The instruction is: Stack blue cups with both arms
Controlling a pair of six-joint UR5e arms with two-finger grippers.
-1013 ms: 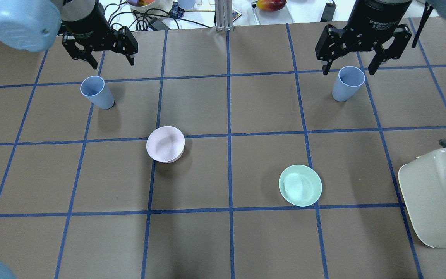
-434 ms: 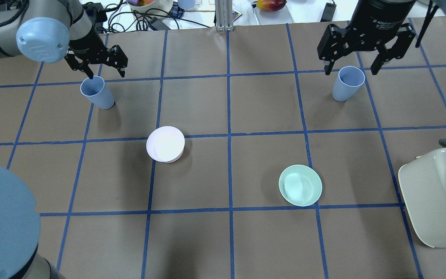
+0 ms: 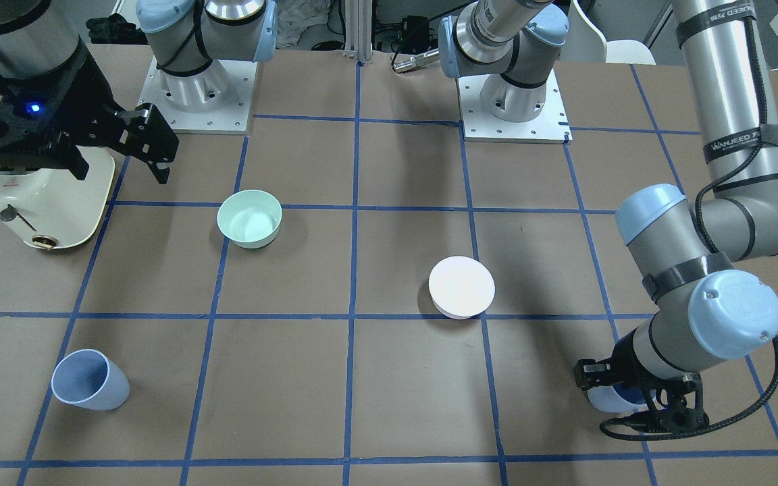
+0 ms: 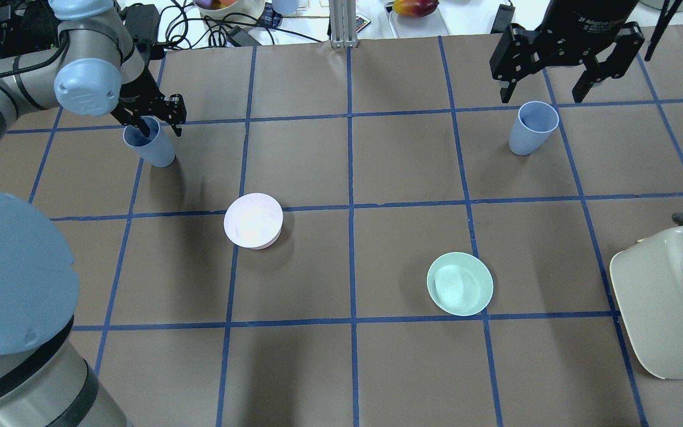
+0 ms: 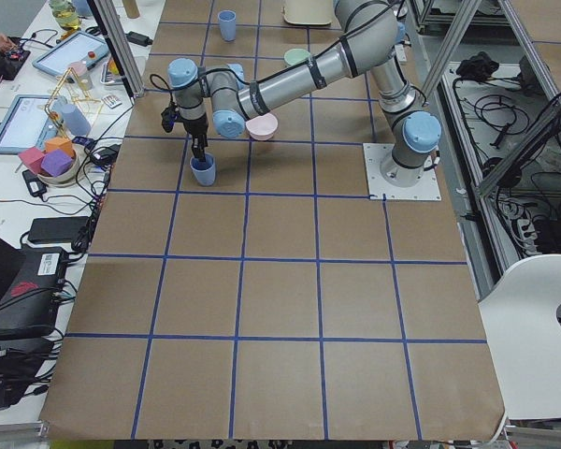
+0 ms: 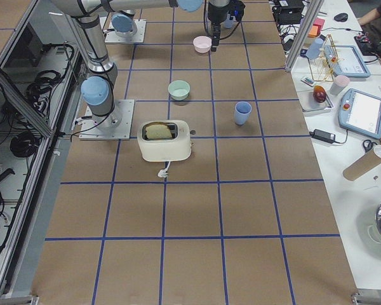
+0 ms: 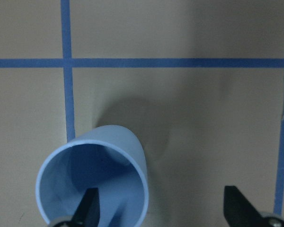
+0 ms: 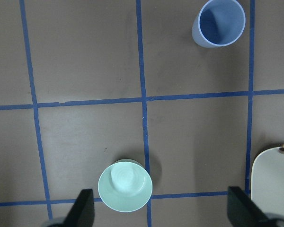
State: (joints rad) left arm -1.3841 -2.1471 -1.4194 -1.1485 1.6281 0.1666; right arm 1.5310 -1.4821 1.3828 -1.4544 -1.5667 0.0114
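Observation:
One blue cup (image 4: 153,148) stands upright at the far left of the table. My left gripper (image 4: 158,126) is open and low over it. In the left wrist view one fingertip (image 7: 88,206) is inside the cup (image 7: 92,182) and the other is outside, so the jaws straddle its wall. The second blue cup (image 4: 532,128) stands upright at the far right. My right gripper (image 4: 543,89) is open and empty, high above the table and just beyond that cup (image 8: 218,22).
A pale pink bowl (image 4: 254,220) sits left of centre and a mint-green bowl (image 4: 460,283) right of centre. A cream toaster (image 4: 670,299) stands at the near right edge. Cables and clutter lie beyond the far edge.
My left gripper has come down onto the left cup, one finger now inside it. My right gripper has barely moved. Neither cup has moved.

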